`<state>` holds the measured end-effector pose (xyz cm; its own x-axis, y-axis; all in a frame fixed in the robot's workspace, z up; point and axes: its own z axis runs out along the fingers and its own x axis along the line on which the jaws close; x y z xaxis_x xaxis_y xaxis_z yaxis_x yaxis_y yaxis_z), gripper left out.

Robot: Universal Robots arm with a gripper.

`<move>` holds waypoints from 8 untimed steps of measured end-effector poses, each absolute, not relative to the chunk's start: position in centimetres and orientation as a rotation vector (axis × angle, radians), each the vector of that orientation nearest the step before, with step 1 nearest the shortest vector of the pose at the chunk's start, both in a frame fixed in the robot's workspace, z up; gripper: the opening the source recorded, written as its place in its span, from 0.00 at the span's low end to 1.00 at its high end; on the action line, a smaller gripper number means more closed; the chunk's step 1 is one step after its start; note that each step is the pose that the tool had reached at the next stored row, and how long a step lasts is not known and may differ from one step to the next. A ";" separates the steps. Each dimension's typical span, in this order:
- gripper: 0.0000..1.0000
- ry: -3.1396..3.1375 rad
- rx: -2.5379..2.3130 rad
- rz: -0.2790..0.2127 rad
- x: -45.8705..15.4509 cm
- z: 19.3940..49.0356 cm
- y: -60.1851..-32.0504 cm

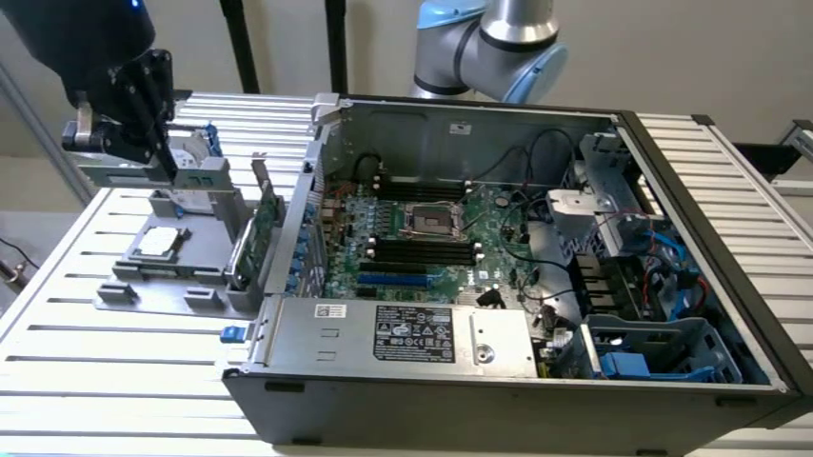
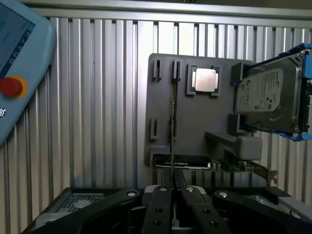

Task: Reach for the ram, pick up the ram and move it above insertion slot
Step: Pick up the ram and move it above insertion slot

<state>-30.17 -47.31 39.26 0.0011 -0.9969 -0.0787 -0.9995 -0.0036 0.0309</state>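
- The teach pendant (image 2: 19, 58) with its red button sits at the edge of the wrist view, cut off by the frame, so I read only a corner of its screen.
- The gripper (image 1: 137, 141) hangs at about ten o'clock in the exterior view, above the far end of the grey fixture tray (image 1: 152, 286) and clear of everything on it. In the wrist view the gripper (image 2: 174, 214) is cropped and dark, but I can tell that it is closed on the ram. I see the ram held in it.
- The processor chip (image 1: 159, 243) lies flat in its pocket on the tray, at roughly nine o'clock.
- The hard drive (image 1: 190, 162) stands in its blue-edged bracket just beside the gripper, partly hidden by it.
- The ram (image 2: 172, 112) is held edge-on in the gripper's fingers, above the tray. From the wrist it is only a thin dark line, so no chips show. In the exterior view I can see it under the gripper.
- The expansion card (image 1: 265, 224) stands upright at the tray's edge nearest the computer case (image 1: 508, 400). From the wrist its metal bracket is partly cut off.
- The case lies open from centre to three o'clock. Its memory slots (image 1: 426, 252) are dark, and cables hide the right-hand bays.
- The arm (image 1: 502, 43) is at twelve o'clock, cropped.
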 end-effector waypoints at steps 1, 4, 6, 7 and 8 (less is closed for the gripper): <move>0.13 2.192 -2.201 0.121 -29.8 39.4 -47.3; 0.13 2.188 -2.206 0.123 -28.7 39.8 -47.3; 0.13 2.185 -2.210 0.124 -27.9 40.0 -47.3; 0.13 2.184 -2.211 0.124 -27.5 40.1 -47.3; 0.13 2.183 -2.213 0.125 -27.0 40.2 -47.3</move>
